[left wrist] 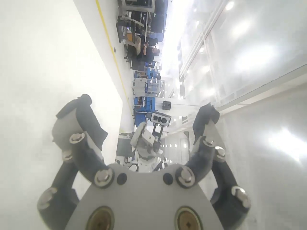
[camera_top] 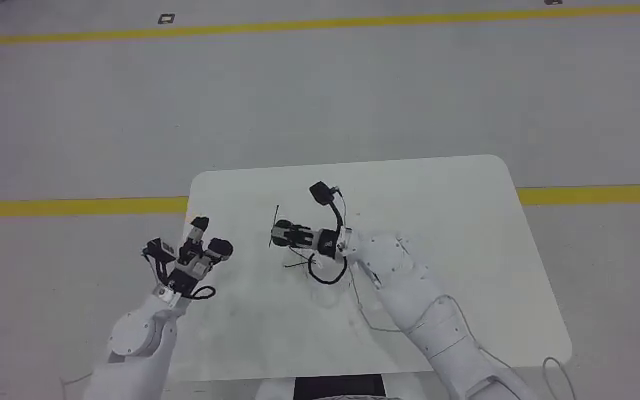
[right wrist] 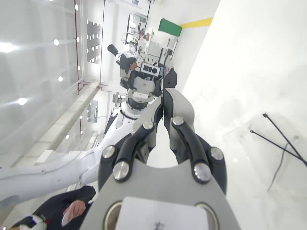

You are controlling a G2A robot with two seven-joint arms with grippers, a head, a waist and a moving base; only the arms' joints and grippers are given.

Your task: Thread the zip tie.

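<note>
My right gripper hovers over the left-middle of the white table, shut on a thin black zip tie that sticks out past its fingertips. Two more black zip ties lie flat on the table beside that gripper. My left gripper is held at the table's left edge, a short way from the right one. It stands open with nothing between its fingers.
A thin grey cable curls on the table by the loose ties. The table's far and right parts are bare. A yellow floor line runs behind the table.
</note>
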